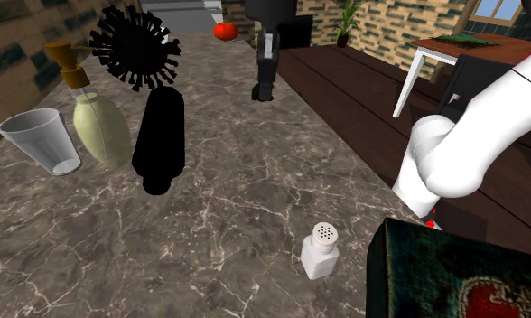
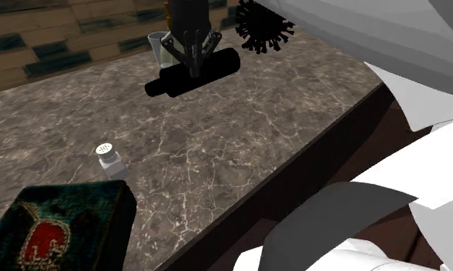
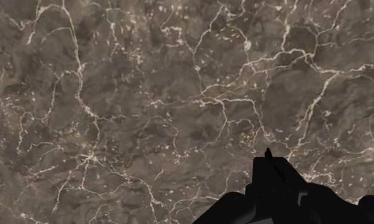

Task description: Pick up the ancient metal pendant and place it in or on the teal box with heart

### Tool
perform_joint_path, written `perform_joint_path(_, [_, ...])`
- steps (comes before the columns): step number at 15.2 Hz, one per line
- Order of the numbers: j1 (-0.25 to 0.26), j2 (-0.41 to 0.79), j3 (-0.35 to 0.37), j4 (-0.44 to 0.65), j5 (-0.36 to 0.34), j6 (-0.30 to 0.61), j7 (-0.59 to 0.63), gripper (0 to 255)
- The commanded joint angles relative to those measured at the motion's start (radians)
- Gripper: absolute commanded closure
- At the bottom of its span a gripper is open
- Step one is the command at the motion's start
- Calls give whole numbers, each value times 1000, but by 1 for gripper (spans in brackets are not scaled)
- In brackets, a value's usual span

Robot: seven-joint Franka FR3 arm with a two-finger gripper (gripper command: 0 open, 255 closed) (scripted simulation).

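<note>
**Gripper over marble, pendant well apart**

The all-black two-finger gripper [image 1: 264,92] hangs over the brown veined marble counter [image 1: 237,190]; whether its jaws are spread or pressed together cannot be told. The spiky black disc, seemingly the pendant [image 1: 134,45], lies well apart. The dark teal heart box [image 1: 453,275] sits beside a white shaker [image 1: 320,251].

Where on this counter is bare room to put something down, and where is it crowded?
Widest bare marble: between the black cylinder and the shaker, reaching the shoulder view's lower left below the cup. Also free: the strip from cylinder to tomato. Crowded: cup, bottle, cylinder and spiky black thing stand close together; the box sits beside the shaker.
</note>
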Motion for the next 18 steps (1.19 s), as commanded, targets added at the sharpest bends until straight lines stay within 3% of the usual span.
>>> perform_joint_path(1, [15, -37, 21, -19, 18, -14, 34, 255])
perform_joint_path(9, [82, -186, 112, -96, 104, -63, 174, 255])
perform_joint_path(18, [149, -289, 241, -97, 212, -122, 360, 255])
